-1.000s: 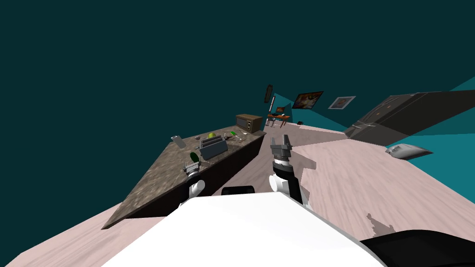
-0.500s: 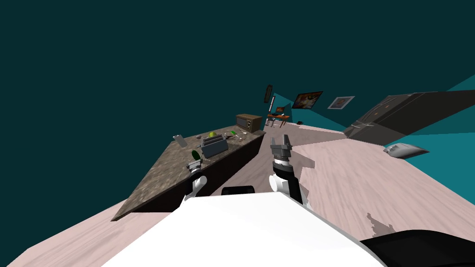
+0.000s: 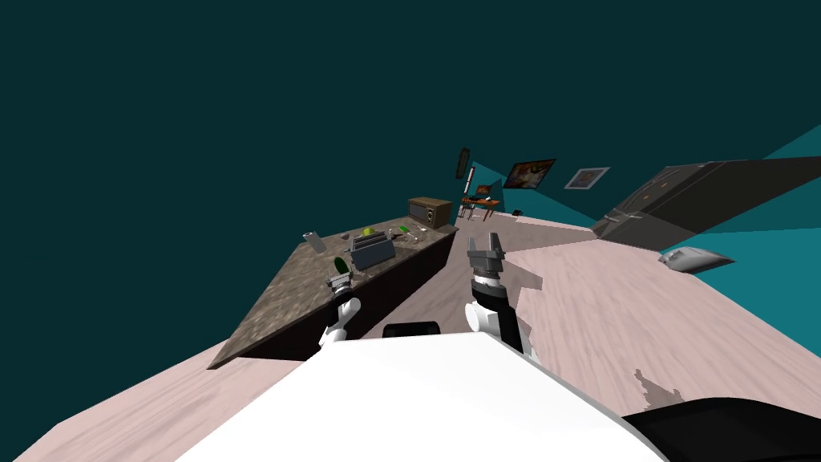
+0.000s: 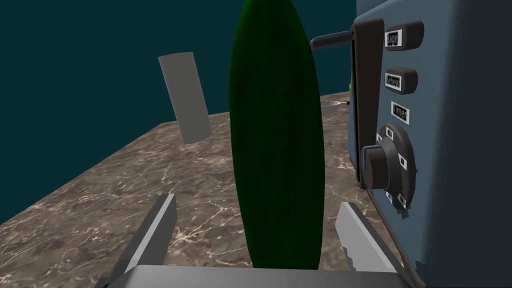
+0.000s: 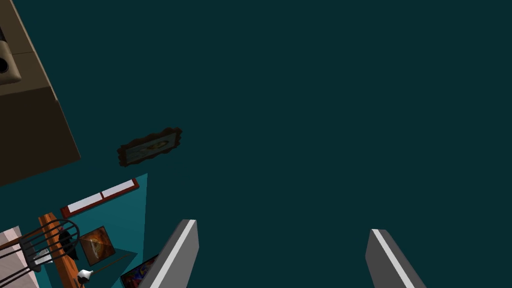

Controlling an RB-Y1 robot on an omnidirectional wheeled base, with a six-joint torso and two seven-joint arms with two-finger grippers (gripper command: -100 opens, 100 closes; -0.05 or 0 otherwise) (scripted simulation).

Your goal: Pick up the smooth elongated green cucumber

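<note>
Brown marbled counter [image 4: 100, 215] under left gripper [image 4: 256, 201]: 2 fingers [image 4: 160, 225] spread, dark green cucumber [image 4: 275, 140] standing between them, clear of both. Blue-grey toaster [image 4: 450, 150] just right of it; grey cylinder [image 4: 184, 97] stands far left. Right gripper [image 3: 487, 250] over pale floor [image 3: 641, 305], apart from counter, fingers spread.

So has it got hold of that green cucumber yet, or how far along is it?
Not yet. Done: the left gripper is lined up, open fingers either side of the cucumber on the marbled counter, beside the blue toaster. In hand: the grasp itself. Left: closing and lifting. The right gripper is open, holding nothing.
</note>
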